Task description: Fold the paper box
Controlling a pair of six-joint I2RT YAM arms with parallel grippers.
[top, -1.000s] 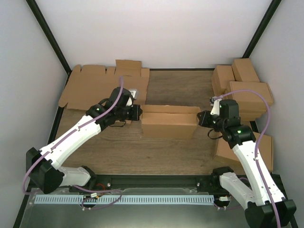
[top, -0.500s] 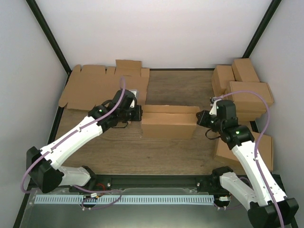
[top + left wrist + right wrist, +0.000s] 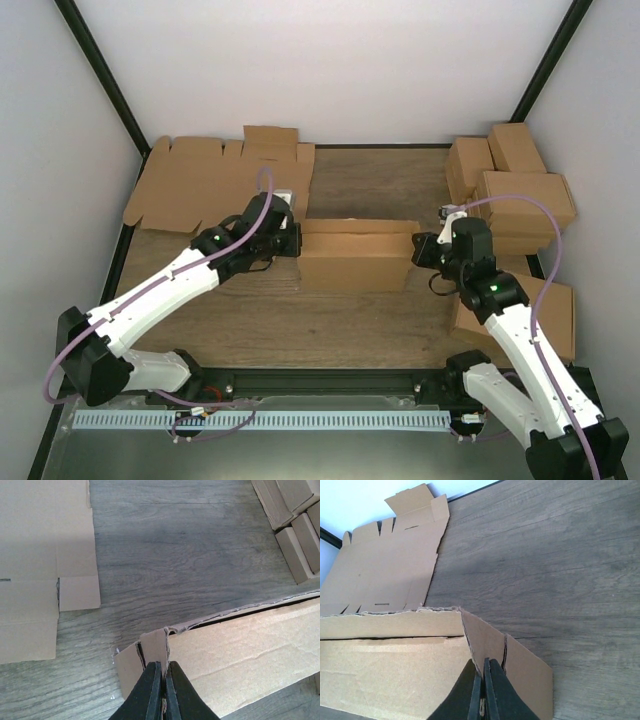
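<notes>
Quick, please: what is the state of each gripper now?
Left gripper: closed, tips against the paper box end flap.
Right gripper: closed, tips against its other end flap.

1. Top view: bright, even, diffuse light; the white walls (image 3: 350, 70) are nearly washed out; the arms cast faint, soft-edged shadows on the table (image 3: 350, 330).
2. Left wrist view: wood grain sharp; a broad, soft shadow band crosses the far part of the table; left gripper (image 3: 163, 664) near-black, little detail.
3. Right wrist view: wall strip at top left overexposed; paper box (image 3: 385, 675) texture crisp; right gripper (image 3: 481, 662) dark, slightly soft.
</notes>
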